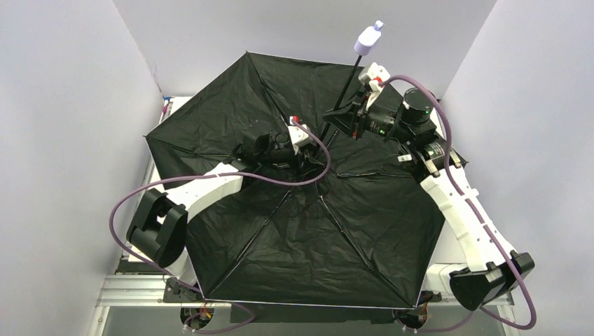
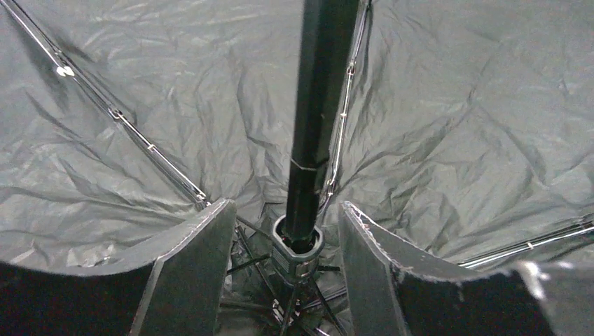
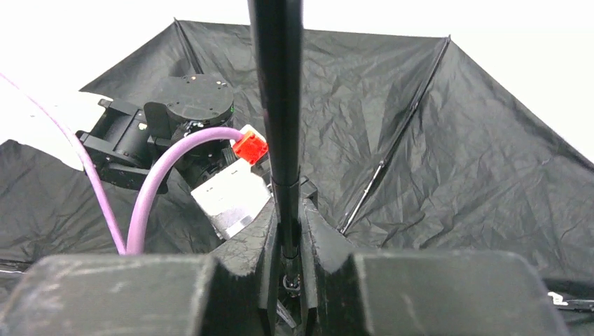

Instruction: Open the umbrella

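The umbrella (image 1: pixel 294 238) lies spread open with its black lining up, covering most of the table. Its thin black shaft (image 1: pixel 347 87) slants up to the small lavender handle (image 1: pixel 368 38) at the back. My right gripper (image 1: pixel 343 117) is shut on the shaft (image 3: pixel 278 91); in the right wrist view (image 3: pixel 287 213) its fingers press both sides of the shaft. My left gripper (image 1: pixel 312 155) is low at the canopy's centre. In the left wrist view (image 2: pixel 286 210) it is open, and its fingers (image 2: pixel 203 252) stand apart on either side of the shaft (image 2: pixel 319 105) and the runner (image 2: pixel 298 255) without touching them.
Grey walls close in on the left, back and right. The canopy reaches the table's edges; a strip of white table (image 1: pixel 168 112) shows at the back left. A metal frame rail (image 1: pixel 133 290) runs along the near edge. Purple cables (image 1: pixel 140 192) loop from both arms over the canopy.
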Robot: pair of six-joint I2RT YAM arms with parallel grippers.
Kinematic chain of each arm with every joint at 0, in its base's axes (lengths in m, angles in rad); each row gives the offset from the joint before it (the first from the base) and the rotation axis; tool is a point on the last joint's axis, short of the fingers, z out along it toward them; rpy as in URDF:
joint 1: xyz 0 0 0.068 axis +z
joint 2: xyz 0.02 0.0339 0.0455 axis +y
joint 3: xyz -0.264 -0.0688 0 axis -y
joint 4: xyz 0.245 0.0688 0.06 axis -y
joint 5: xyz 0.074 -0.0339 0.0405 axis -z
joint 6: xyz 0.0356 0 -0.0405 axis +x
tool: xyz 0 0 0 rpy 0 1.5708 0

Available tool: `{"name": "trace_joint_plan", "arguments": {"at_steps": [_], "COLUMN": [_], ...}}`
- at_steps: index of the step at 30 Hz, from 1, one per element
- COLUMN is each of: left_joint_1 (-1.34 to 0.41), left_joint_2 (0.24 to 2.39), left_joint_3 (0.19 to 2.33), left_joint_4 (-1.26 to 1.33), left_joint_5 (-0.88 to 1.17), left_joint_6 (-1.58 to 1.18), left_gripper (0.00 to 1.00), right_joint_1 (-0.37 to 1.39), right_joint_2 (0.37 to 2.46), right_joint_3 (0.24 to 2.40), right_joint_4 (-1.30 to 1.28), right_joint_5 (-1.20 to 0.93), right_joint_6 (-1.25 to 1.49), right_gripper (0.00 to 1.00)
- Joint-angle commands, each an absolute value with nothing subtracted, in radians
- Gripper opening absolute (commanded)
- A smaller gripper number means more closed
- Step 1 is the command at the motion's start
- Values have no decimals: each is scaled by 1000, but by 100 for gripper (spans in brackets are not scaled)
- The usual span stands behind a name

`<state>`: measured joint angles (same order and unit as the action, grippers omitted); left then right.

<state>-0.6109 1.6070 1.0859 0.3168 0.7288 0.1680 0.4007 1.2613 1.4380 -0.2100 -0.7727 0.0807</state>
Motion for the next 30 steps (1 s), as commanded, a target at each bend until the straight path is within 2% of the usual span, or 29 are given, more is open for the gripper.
{"name": "trace_joint_plan", "arguments": {"at_steps": [1,10,22,24,26,30], "left_joint_1": [-641,-670,-647,-624,-610,-613], "left_joint_2": [1544,1505,1503,1505,1502,1482], "left_joint_3": [1175,1210,1192,1180,1188,1239], "left_joint_4": [265,320,303,316,311,262], "left_joint_5": [664,635,668,677,692,742], "left_joint_6": [132,87,118,92,95,141], "left_gripper": [51,47,24,27,38,47], "right_joint_1": [421,427,439,439,441,442], "right_joint_2": [1177,1171,1174,1175,1175,1184], "right_joint_3": [1446,1440,1457,1465,1468,1464], "right_joint_4": [-84,-134,-148,-159,-168,-191], "right_joint_5": [-812,-817,-827,-829,-832,-834], "right_joint_6": [35,13,14,10,8,-11], "right_gripper": [0,0,0,0,0,0]}}
